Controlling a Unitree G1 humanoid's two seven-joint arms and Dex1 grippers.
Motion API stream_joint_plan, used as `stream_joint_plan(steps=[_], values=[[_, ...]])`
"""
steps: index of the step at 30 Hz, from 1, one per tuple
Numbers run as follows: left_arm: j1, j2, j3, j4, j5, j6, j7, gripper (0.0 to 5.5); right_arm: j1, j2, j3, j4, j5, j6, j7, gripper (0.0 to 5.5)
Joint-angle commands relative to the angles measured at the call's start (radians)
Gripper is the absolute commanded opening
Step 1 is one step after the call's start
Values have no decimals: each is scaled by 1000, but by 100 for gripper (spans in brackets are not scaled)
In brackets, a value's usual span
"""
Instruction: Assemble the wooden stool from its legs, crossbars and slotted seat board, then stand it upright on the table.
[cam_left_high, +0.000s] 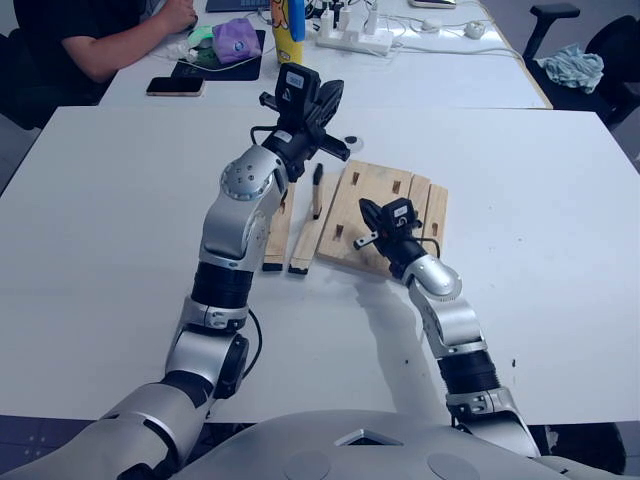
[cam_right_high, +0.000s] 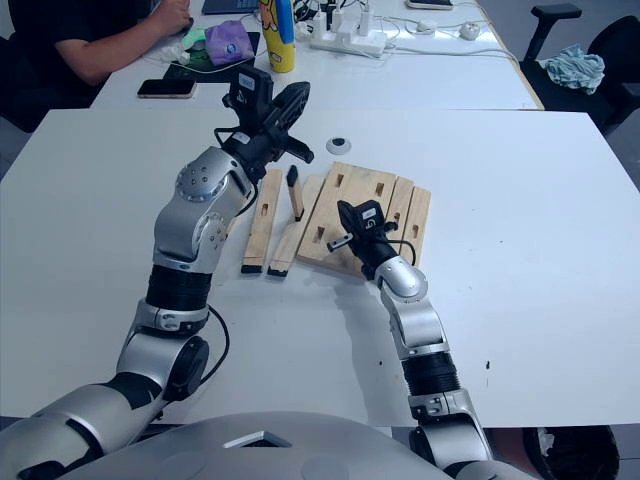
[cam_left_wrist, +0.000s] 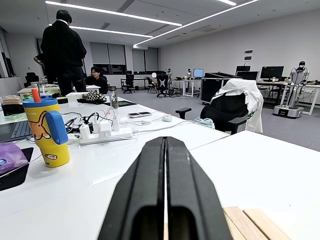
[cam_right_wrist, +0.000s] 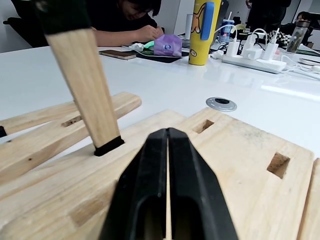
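The left gripper (cam_left_wrist: 165, 144) is held up off the table (cam_left_high: 120, 200), its two fingers pressed flat together with nothing between them. Below it and a little towards the robot lie two long wooden legs (cam_left_high: 277, 235) side by side, flat on the table, dark caps at their near ends. Beyond its tip, on the next table, stand a yellow bottle (cam_left_wrist: 47, 131) and a white power strip (cam_left_wrist: 105, 135).

The right gripper (cam_right_wrist: 167, 134) is likewise closed tight and holds nothing. It sits low over the near corner of the slotted seat board (cam_left_high: 382, 188), which lies flat under and ahead of it; whether the fingers touch the wood cannot be told. Just to the left of this gripper a short crossbar (cam_right_wrist: 84, 82) stands tilted, its black-capped foot on the lying leg beside the board, though it is unclear if it sits in a slot. On the gripper's right, two narrow slats (cam_left_high: 428, 205) lie against the board's far side. Past the board, ahead of the fingers, a round grey cap (cam_right_wrist: 221, 103) is set into the tabletop
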Motion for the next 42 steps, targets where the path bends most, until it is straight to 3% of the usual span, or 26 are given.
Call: stream_joint_plan(steps=[1, 20, 33, 42], values=[[17, -2, -7, 12, 6, -2, 2, 2, -13, -7, 5, 1, -2, 12, 10, 0], [5, -7, -9, 48, 5, -35, -6, 2, -21, -10, 6, 6, -2, 10, 21, 0], [-207, -26, -11, -123, -9, -72, 2, 2, -21, -13, 12, -3, -3, 13, 23, 0], [-223, -15, -13, -107, -1, -64, 0, 2, -17, -13, 12, -5, -3, 13, 19, 0]])
